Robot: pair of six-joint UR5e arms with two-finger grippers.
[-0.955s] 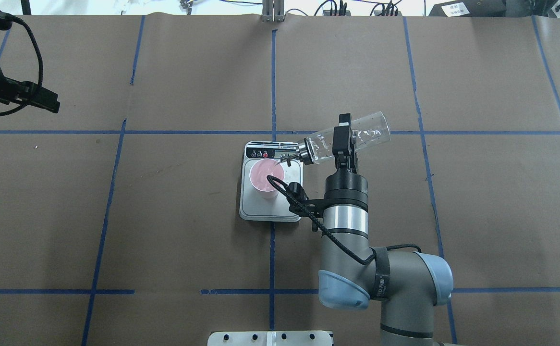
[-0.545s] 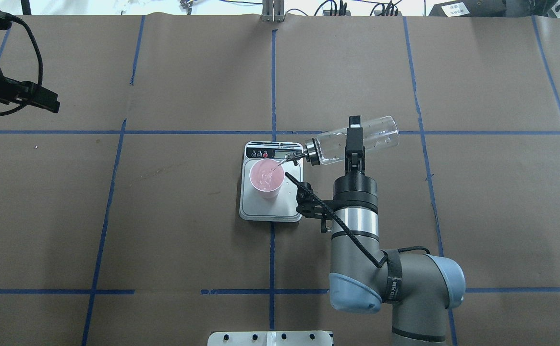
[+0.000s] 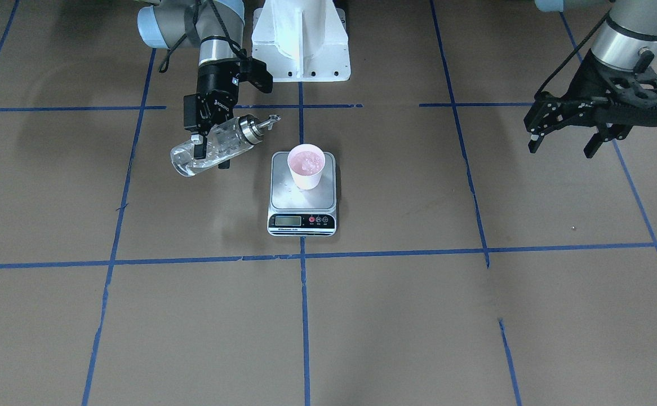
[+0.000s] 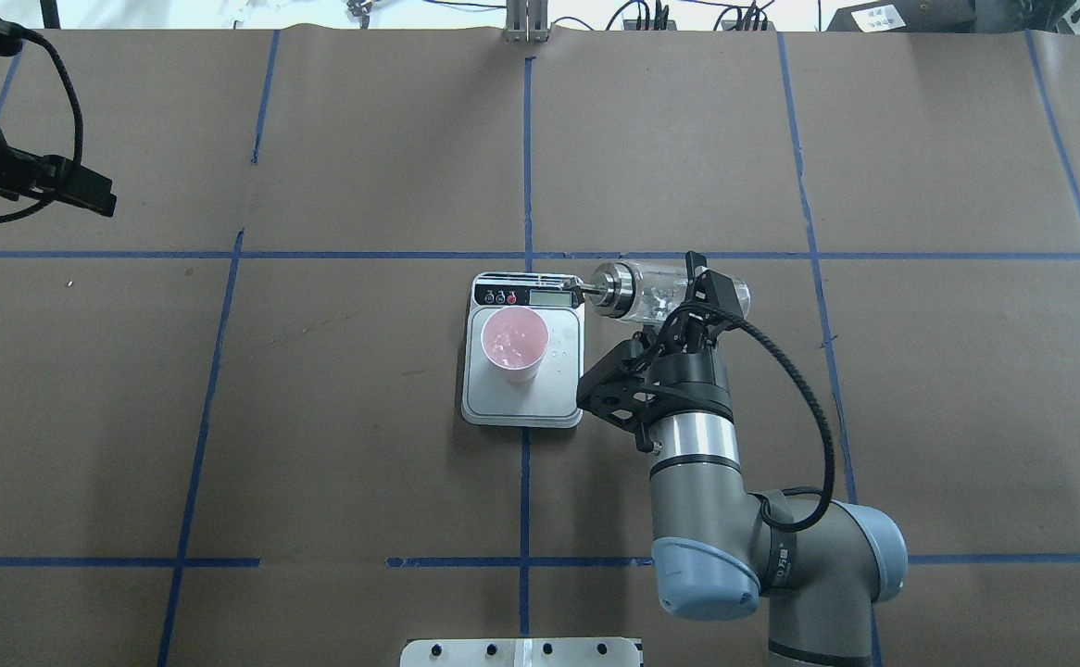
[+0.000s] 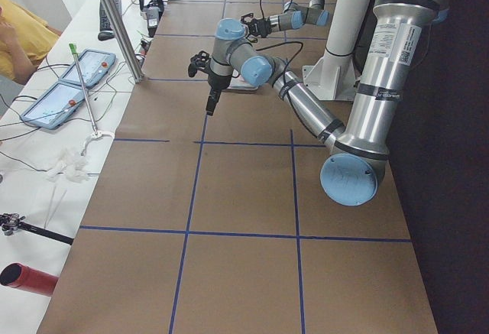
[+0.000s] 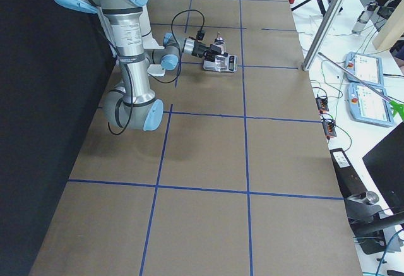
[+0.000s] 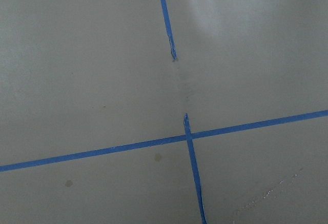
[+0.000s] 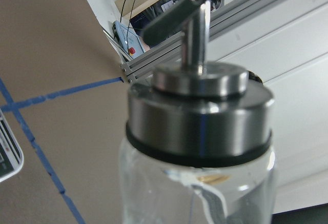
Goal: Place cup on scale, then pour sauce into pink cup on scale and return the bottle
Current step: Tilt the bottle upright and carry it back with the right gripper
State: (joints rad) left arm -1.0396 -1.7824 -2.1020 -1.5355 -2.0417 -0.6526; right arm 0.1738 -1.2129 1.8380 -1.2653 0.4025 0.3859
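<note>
The pink cup [image 4: 513, 344] [image 3: 305, 167] stands on the silver scale [image 4: 523, 398] [image 3: 301, 221] with liquid in it. My right gripper [image 4: 688, 296] [image 3: 207, 144] is shut on the clear bottle [image 4: 651, 291] [image 3: 210, 148], held in the air beside the scale, tilted with its silver spout [image 3: 263, 124] toward the cup and raised. The spout is off to the side of the cup, over the scale's far corner in the overhead view. The bottle's cap [image 8: 200, 116] fills the right wrist view. My left gripper [image 3: 559, 138] [image 4: 86, 196] is open and empty, far off to my left.
Brown paper with blue tape lines [image 4: 526, 157] covers the table. The white robot base [image 3: 300, 39] stands behind the scale. Tablets, cables and a metal post [image 5: 114, 21] lie along the table's far side. The left wrist view shows only paper and tape [image 7: 189, 137].
My right gripper has turned the bottle back from its steep pouring tilt and drawn it away from the cup toward my right. The spout no longer reaches over the cup.
</note>
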